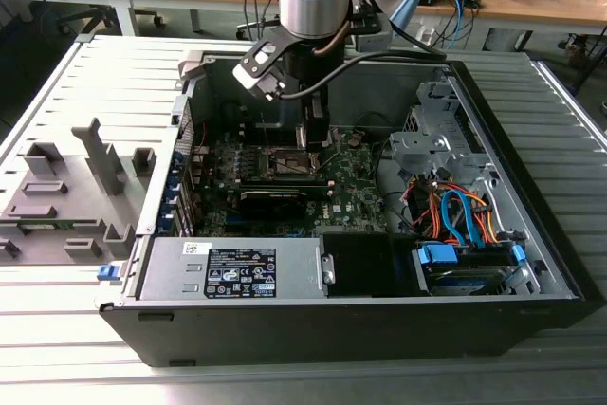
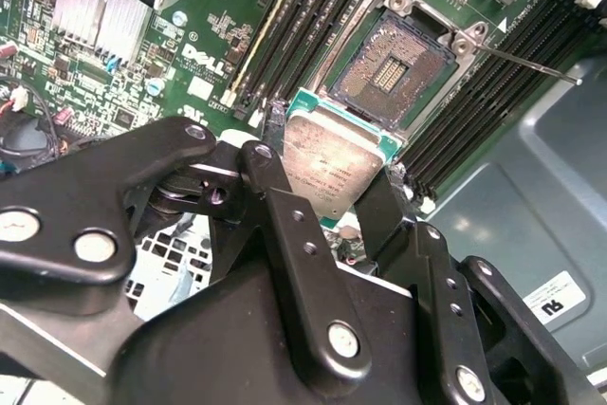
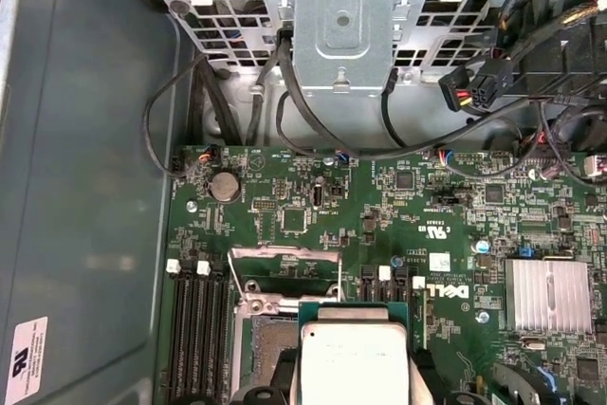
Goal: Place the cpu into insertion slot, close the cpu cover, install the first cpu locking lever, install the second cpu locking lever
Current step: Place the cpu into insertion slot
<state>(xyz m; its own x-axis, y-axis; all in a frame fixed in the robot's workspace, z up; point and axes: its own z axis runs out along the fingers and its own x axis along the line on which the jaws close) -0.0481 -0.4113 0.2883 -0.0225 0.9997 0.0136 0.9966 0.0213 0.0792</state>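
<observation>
Above the green motherboard (image 2: 213, 16), the gripper (image 2: 324, 154) pinches the cpu (image 2: 334, 168) near the insertion slot (image 2: 392, 71) (pins exposed); best lowered level, corners aligned.

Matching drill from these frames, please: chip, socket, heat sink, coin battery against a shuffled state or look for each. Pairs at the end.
1 chip
2 socket
3 heat sink
4 coin battery

A silver fins
B gripped in the pincer
C round flat disc
D bare, nothing seated in it

Pairs: 1-B, 2-D, 3-A, 4-C
</observation>
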